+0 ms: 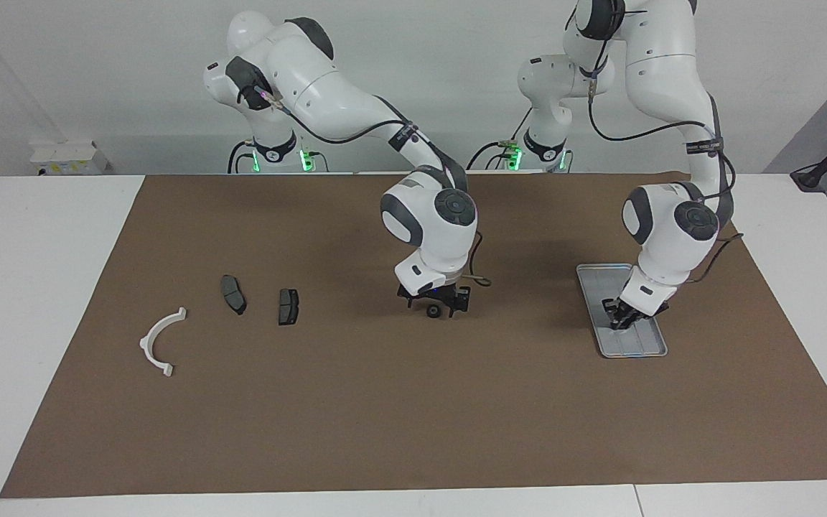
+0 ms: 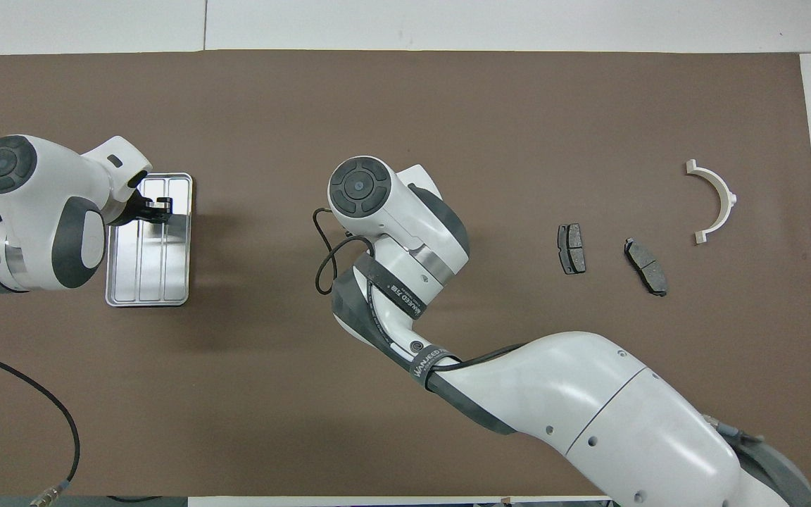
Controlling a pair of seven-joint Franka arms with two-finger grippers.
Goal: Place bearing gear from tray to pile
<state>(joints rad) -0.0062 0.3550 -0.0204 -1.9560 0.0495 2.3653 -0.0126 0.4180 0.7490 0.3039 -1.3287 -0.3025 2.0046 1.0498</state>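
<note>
Right gripper (image 1: 434,304) hangs low at the centre of the facing view with its fingers spread wide; in the overhead view the arm's own wrist hides it. Between and just below those open fingers lies the bearing gear (image 1: 431,311), a small black ring resting on the brown mat (image 1: 385,416). Whether the fingers touch it cannot be told.

Left gripper (image 1: 619,320) (image 2: 160,209) is down inside the tray (image 1: 589,270) (image 2: 146,302), at mid-height of the facing view toward the left arm's end of the table. Its fingertips are drawn together at the ribbed floor, in the half of the tray farther from the robots. Whether any part is caught between them cannot be made out.

The pile lies toward the right arm's end, well apart from the gear. It consists of two dark brake pads (image 1: 233,294) (image 2: 645,266) and (image 1: 288,306) (image 2: 572,248), lying side by side with a gap between them. A white semicircular bracket (image 1: 159,341) (image 2: 719,199) lies nearest the mat's edge, slightly farther from the robots than the pads. None of these parts touch.
</note>
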